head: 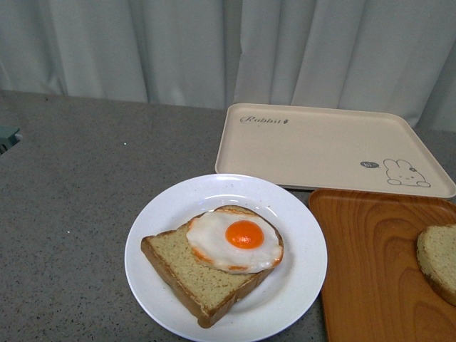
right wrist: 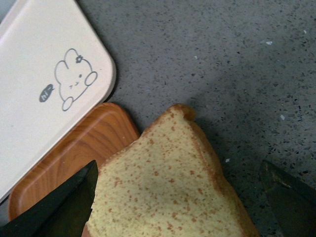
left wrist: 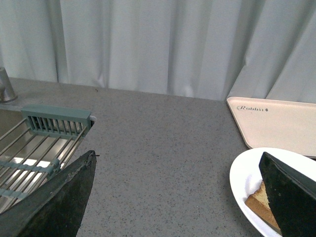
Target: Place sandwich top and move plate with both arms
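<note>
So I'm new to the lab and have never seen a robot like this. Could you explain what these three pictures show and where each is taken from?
It is a robot with two arms, each ending in a black two-fingered gripper. One picture comes from a camera on its body, looking forward; no arm shows there. On the grey counter sits a white plate holding a bread slice with a fried egg on top. Behind it is a cream rabbit tray, and to the right a wooden tray with a plain bread slice. The other two pictures come from cameras on the wrists. The left gripper is open over the counter, between a sink rack and the plate. The right gripper is open above the plain slice. Nothing is held.
</note>
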Tool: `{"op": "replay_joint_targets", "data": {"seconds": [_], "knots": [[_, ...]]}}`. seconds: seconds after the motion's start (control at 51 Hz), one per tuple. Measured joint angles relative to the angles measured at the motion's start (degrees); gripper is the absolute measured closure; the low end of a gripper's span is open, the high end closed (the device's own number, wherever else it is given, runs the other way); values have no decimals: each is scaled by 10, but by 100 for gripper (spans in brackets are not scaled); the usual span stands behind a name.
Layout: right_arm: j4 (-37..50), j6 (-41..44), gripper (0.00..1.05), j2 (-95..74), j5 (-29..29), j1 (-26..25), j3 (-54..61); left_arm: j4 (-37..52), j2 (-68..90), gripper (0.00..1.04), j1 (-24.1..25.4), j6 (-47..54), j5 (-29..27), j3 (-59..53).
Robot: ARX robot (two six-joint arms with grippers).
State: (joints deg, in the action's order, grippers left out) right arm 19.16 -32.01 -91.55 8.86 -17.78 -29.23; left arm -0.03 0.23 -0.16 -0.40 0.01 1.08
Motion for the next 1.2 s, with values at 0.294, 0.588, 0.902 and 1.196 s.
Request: {"op": "replay_joint_targets", "data": {"seconds": [0.294,0.588,0.902,1.196], "knots": [[-26,1,9,-34,7,1,-16,0,0,6,0,0,0,0],[-19,7,9,-73,5,16,-17,0,0,7,0,0,0,0],[-7,7,9,-97,-11,33,-24,0,0,7,0,0,0,0],[11,7,31,-113,-10,42,-29,0,0,7,0,0,0,0]]}}
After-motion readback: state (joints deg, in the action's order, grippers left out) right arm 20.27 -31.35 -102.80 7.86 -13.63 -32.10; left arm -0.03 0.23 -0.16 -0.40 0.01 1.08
